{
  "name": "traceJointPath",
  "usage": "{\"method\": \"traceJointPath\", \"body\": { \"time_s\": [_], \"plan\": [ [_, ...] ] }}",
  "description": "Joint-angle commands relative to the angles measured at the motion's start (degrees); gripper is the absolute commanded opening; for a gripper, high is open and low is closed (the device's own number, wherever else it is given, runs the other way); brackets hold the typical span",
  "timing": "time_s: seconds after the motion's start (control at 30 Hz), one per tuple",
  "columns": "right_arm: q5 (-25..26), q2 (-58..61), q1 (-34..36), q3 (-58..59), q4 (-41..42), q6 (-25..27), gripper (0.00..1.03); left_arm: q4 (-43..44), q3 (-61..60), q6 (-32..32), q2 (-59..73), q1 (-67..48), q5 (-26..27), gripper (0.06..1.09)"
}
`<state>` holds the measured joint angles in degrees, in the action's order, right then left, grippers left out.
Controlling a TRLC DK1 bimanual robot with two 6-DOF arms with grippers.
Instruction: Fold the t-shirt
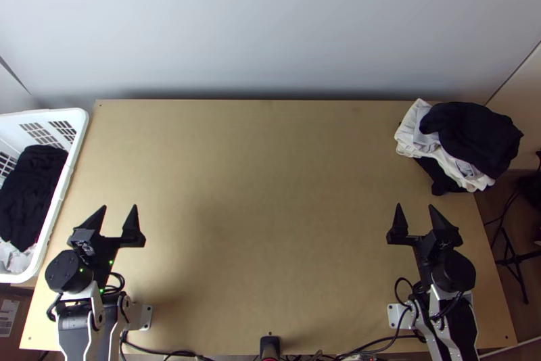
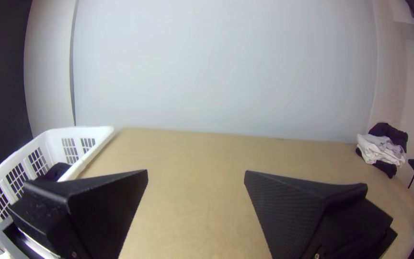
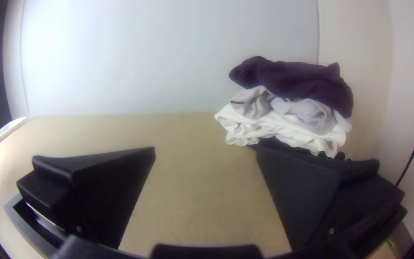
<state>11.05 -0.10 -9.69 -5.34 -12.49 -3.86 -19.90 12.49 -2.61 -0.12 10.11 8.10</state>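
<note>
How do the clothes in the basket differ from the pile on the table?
The basket clothes lie inside the white basket; the pile rests at the table's far right corner. The basket clothes look mostly black, with some white; the pile has dark cloth above and below white and grey layers. Both are bunched.

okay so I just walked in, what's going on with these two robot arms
Nothing is being handled right now. The left gripper and the right gripper are both open and empty over the near part of the table. A pile of dark, white and grey clothes sits at the far right corner, and a white basket at the left holds more clothes. No shirt is laid out for folding yet.
</note>
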Motion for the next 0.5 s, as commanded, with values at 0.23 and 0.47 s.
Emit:
{"method": "traceJointPath", "body": {
  "time_s": [0.23, 0.47],
  "plan": [
    [0.5, -0.3, -0.3, -0.9, 2.0, -7.8, 0.99, -11.7, 2.3, 11.2, -0.1, -1.1, -0.5, 1.04],
    [1.1, 0.1, -2.3, -2.7, 10.6, 1.0, 0.99, -7.7, 5.4, 8.2, 0.1, -1.3, -15.7, 1.04]
  ]
}}
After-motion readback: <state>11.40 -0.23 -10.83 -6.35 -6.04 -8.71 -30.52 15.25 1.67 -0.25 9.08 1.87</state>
